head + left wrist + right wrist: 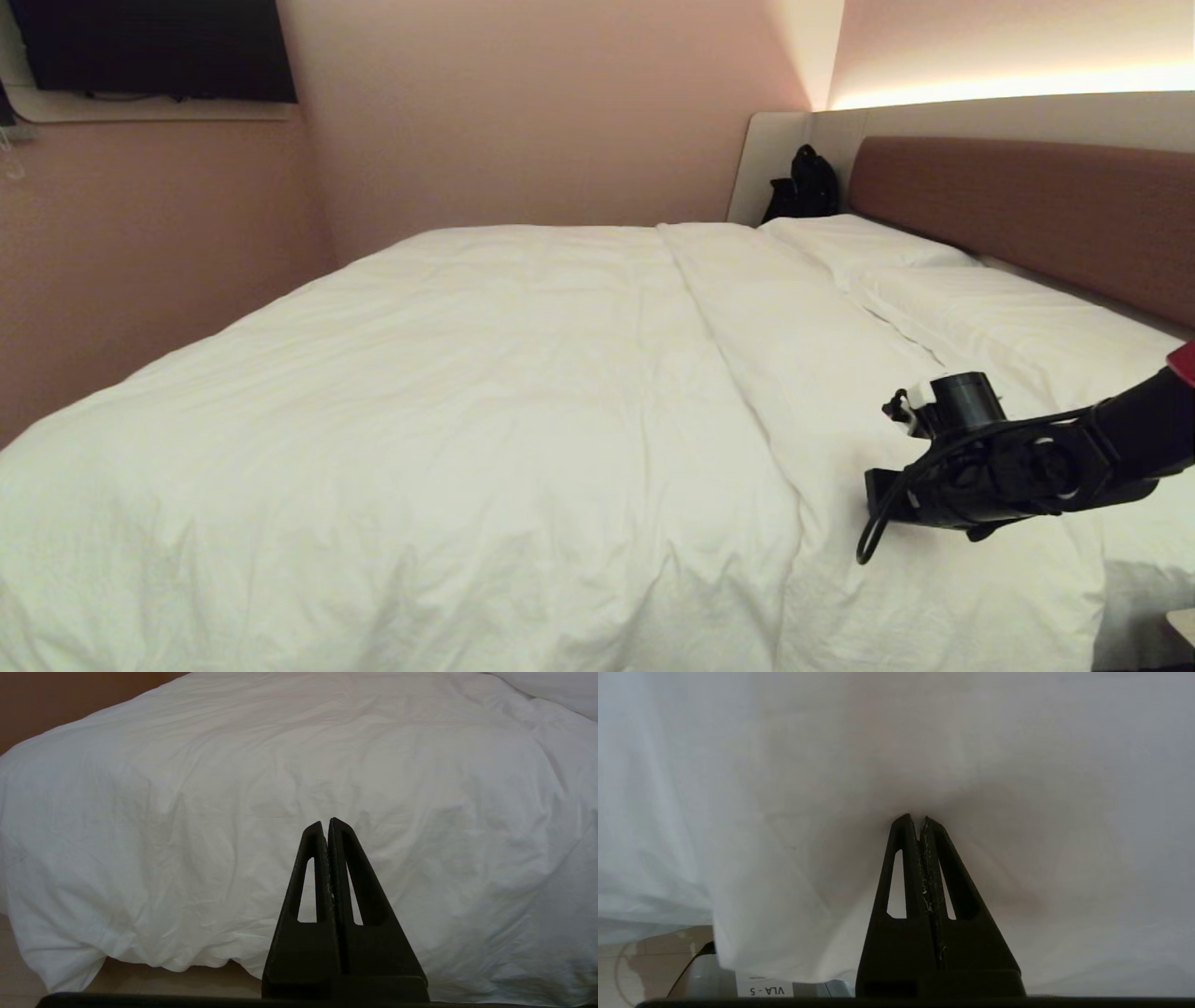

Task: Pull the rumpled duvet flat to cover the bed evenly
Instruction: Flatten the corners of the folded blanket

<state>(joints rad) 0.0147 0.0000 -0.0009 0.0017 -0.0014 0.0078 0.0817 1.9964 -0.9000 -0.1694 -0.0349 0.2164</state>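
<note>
The white duvet (467, 392) lies spread over the bed, with soft wrinkles and a folded band (775, 355) running toward the brown headboard (1027, 205). My right arm (990, 462) reaches in from the right, low over the duvet's near right part beside the pillows. In the right wrist view the right gripper (920, 819) is shut, and its tips dent the white duvet (1017, 765). No cloth shows between the jaws. The left gripper (326, 822) is shut and empty, hanging apart in front of the duvet (280, 765) where it drapes over the bed's side.
Two white pillows (859, 238) (1018, 327) lie along the headboard. A black bag (803, 187) sits in the far corner and a dark screen (149, 47) hangs on the left wall. Under the duvet's hanging edge are the floor (163, 980) and a labelled white box (766, 990).
</note>
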